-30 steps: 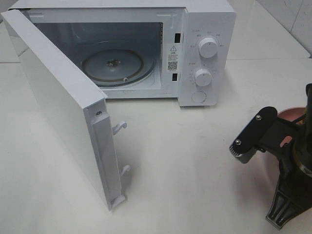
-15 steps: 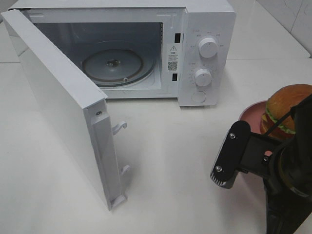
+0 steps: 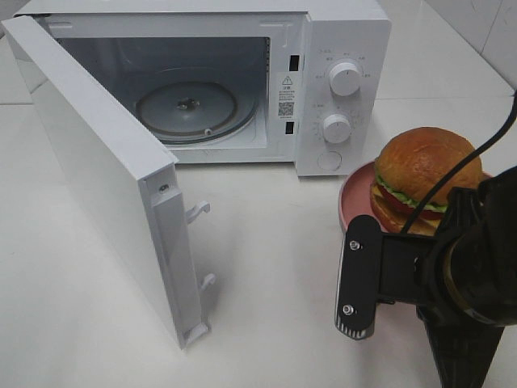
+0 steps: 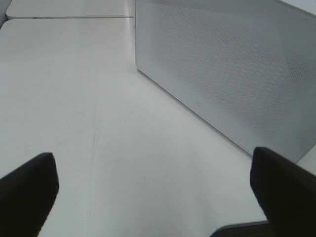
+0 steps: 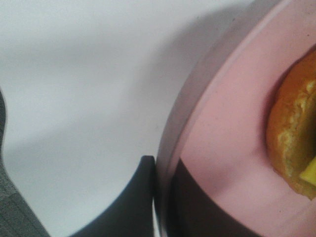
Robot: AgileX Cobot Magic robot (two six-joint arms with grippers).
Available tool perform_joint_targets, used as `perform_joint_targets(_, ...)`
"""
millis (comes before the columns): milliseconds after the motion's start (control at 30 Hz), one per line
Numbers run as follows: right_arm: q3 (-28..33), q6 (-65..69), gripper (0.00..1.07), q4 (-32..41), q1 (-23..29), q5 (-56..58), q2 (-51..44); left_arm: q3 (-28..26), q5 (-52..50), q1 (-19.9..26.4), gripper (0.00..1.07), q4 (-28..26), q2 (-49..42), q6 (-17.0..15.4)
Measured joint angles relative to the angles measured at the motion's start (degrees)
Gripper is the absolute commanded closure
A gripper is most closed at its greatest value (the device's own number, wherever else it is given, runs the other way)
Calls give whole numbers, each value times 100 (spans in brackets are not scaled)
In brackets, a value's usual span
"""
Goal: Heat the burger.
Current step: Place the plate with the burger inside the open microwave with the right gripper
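The burger (image 3: 424,174), with a golden-brown bun, green lettuce and dark filling, sits on a pink plate (image 3: 352,198) at the right, in front of the microwave's control panel. My right gripper (image 5: 163,173) is shut on the plate's rim (image 5: 197,113), one finger (image 5: 133,202) below it and one above. The plate looks lifted off the table. The right arm (image 3: 472,275) covers the plate's near side. The burger's edge (image 5: 291,143) shows in the right wrist view. My left gripper (image 4: 155,192) is open and empty over the table, beside the door's outer face (image 4: 232,74).
The white microwave (image 3: 343,40) stands at the back with its door (image 3: 97,162) swung wide open toward the front left. Its glass turntable (image 3: 186,105) holds nothing. Two knobs (image 3: 346,79) are on the right panel. Bare white table (image 3: 266,242) lies between door and plate.
My right arm has carried the plate with the burger to the left and toward the microwave; the burger now shows in full. The door and microwave have not moved.
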Motion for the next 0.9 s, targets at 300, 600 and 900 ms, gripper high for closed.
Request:
perform_joint_targets(300, 0, -900, 107, -183, 0, -390, 0, 0, 0, 0, 9, 0, 0, 0)
perform_joint_targets(600, 46, -1346, 107, -286, 6, -1043, 0, 0, 0, 0, 9, 0, 0, 0)
perform_joint_targets(900, 46, -2320, 107, -430, -304, -1730, 0, 0, 0, 0, 9, 0, 0, 0)
